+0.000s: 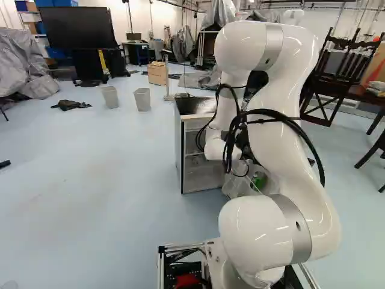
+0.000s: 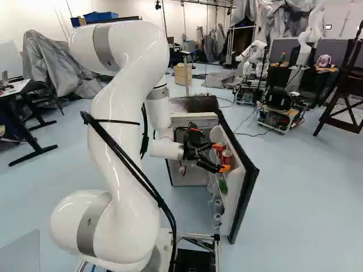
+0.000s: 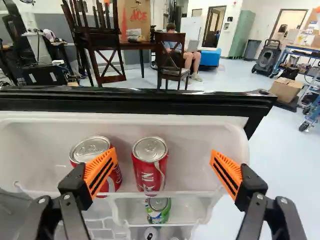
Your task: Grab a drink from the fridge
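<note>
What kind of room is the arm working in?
Probably a robotics lab or workshop: another robot stands across the floor, grey sheeting covers equipment, and a small open fridge sits ahead of the arm.

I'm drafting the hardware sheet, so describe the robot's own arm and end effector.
The arm is glossy white, thick and rounded, with silver-grey bands around it. Black cables run along its outside, strapped on. The end effector is black, with two fingers carrying ribbed orange pads.
</note>
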